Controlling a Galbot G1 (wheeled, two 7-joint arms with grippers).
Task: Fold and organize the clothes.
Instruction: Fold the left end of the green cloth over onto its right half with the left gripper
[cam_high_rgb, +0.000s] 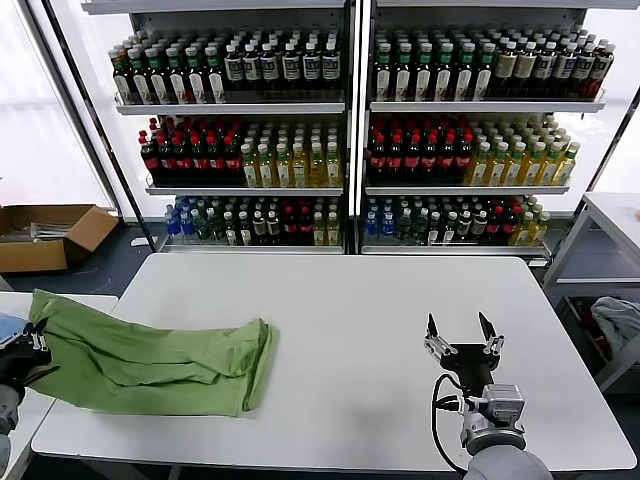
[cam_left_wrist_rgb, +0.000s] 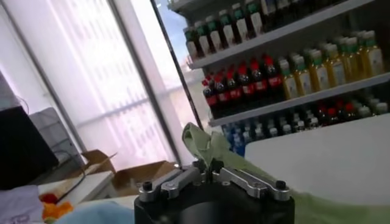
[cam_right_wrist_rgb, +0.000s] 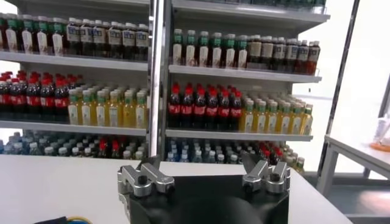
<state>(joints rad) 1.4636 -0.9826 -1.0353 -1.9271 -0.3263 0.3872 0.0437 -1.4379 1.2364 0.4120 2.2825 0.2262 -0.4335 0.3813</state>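
The green shirt (cam_high_rgb: 150, 360) lies bunched and roughly folded on the white table (cam_high_rgb: 370, 330), spread from the table's left edge toward the middle, with one end lifted off the surface. That raised end is pinched in my left pincer (cam_high_rgb: 35, 345), which sits at the table's left edge with its fingers clamped tight on the cloth; from my left wrist I see the green fabric (cam_left_wrist_rgb: 204, 143) rising up out of the closed fingertips. The rest of the shirt trails away from that pincer to my right, ending in a rounded fold well short of my other arm. My right pincer (cam_high_rgb: 462, 335) hovers over the bare table, well apart from the shirt, its two fingers (cam_right_wrist_rgb: 143, 179) spread wide and holding nothing. Beyond both pincers, past the far edge of the table, stand shelves (cam_high_rgb: 350, 105) filled with rows of bottles. Beyond my left pincer, a cardboard box (cam_high_rgb: 50, 235) sits on the floor.
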